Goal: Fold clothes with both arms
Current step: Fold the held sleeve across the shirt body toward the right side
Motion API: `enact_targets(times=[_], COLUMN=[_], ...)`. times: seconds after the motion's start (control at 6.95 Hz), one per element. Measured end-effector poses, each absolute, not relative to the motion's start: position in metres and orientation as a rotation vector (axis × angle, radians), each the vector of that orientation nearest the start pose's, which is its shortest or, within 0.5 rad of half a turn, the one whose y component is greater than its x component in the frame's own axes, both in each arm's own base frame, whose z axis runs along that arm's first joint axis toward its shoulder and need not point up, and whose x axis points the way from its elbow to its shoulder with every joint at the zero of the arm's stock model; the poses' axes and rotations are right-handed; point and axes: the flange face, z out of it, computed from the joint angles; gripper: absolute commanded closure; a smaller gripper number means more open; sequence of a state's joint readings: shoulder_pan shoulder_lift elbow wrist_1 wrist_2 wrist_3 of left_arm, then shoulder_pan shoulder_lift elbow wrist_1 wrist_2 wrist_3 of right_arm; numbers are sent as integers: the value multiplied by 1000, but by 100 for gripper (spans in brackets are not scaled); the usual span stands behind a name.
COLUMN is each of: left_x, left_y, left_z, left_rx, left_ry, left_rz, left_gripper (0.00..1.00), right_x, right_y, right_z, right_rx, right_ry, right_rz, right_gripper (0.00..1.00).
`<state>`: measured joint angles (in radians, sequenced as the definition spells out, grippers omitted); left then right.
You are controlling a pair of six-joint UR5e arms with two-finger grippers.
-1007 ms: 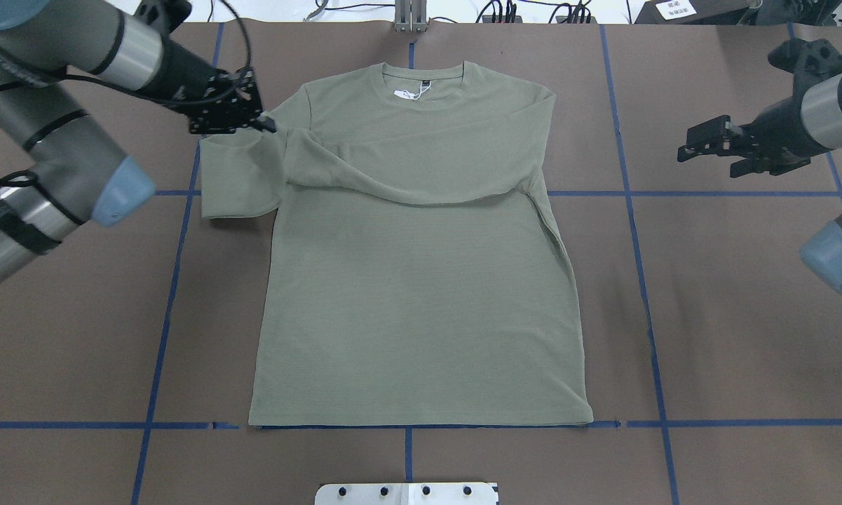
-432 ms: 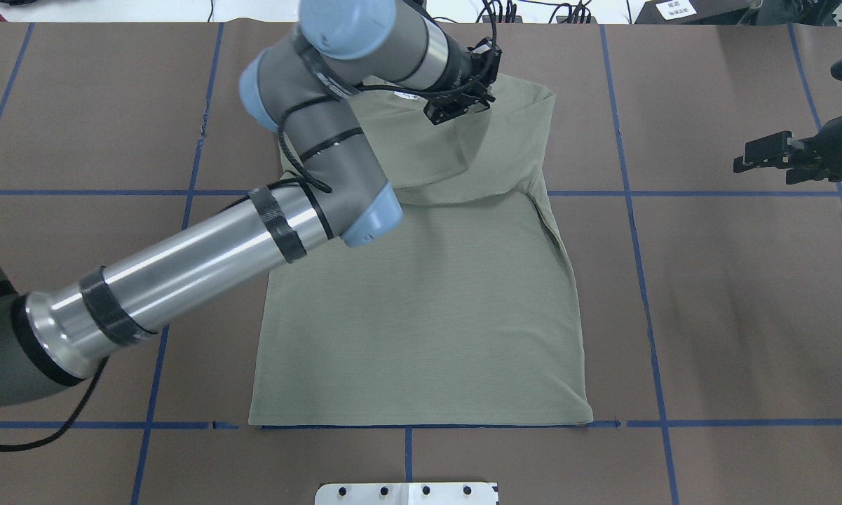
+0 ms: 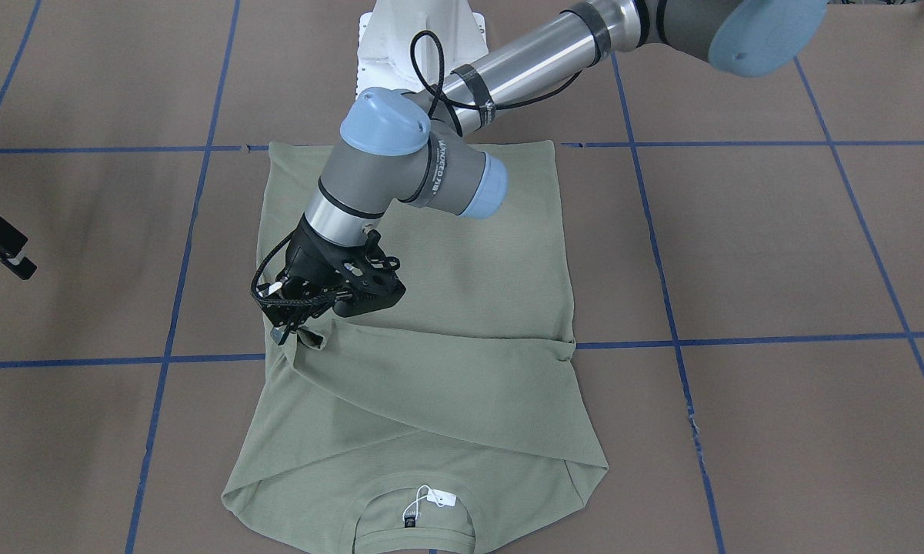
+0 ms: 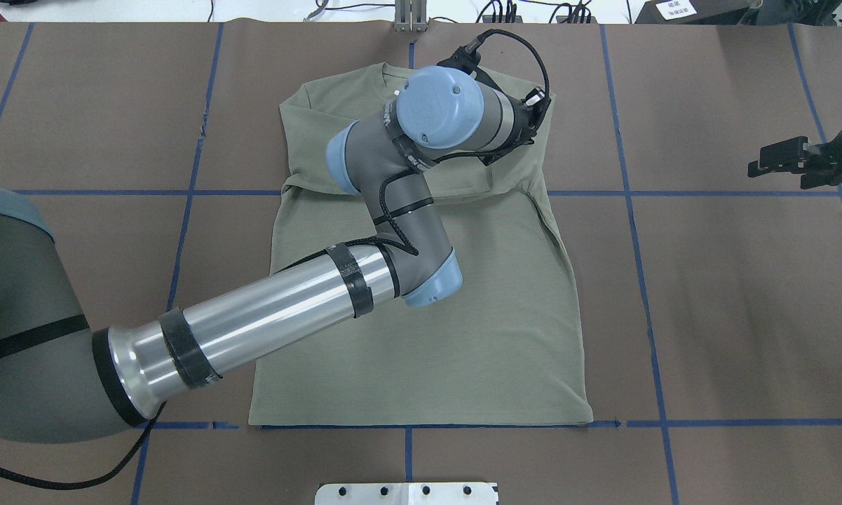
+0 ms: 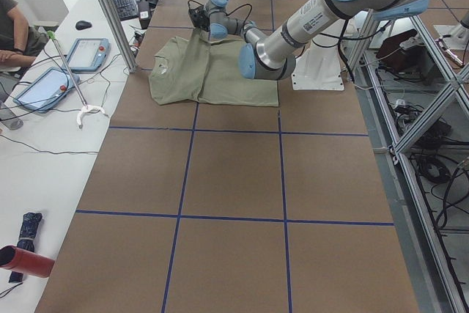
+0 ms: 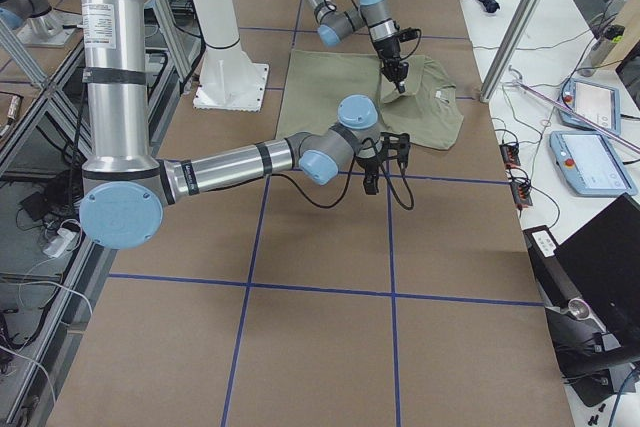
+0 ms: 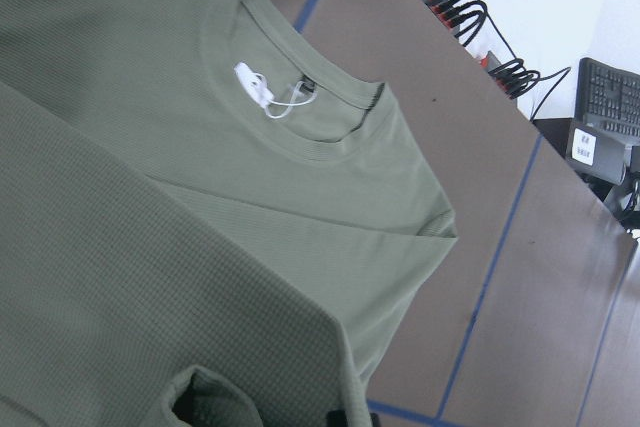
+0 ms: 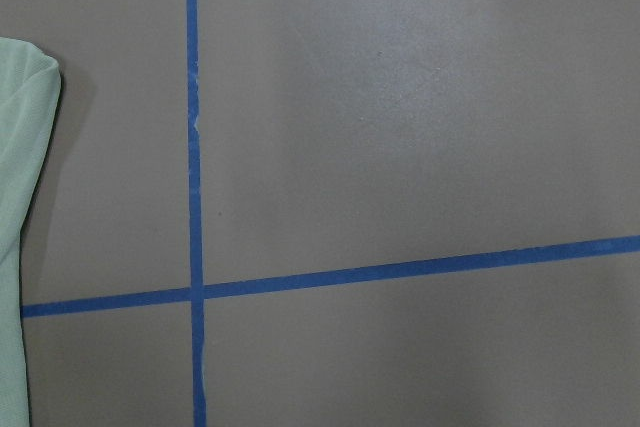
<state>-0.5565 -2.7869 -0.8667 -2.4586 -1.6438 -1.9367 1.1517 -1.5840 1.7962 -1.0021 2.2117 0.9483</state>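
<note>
Brown, blue-taped tabletop [image 4: 708, 315] holds the shirt [image 4: 428, 351] flat mid-frame, its sleeve [image 3: 431, 377] lying crosswise toward the overhead view's right, where the left gripper [image 3: 292, 332] looks clamped on the cuff [image 7: 195, 392]; the right gripper [image 4: 778, 156], fingers wide open, hangs farther right.

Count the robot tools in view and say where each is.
2. The left tool is held up above the side edge of the green shirt. The right tool hovers over the brown table, clear of the shirt. None seems hidden.
</note>
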Motion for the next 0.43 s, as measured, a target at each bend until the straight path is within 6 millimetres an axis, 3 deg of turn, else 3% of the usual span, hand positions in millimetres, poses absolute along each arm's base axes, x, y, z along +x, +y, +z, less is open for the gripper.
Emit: enact_targets(times=[0.43], left_x=[693], left_y=[-553], left_z=[27], left_rx=[114], left_ry=[1441], left_rz=[-743], left_gripper=[100], right_x=[-135], right_y=[-487], right_z=[497], right_rx=[210], right_ry=[-955], right_rz=[234], right_gripper=[0])
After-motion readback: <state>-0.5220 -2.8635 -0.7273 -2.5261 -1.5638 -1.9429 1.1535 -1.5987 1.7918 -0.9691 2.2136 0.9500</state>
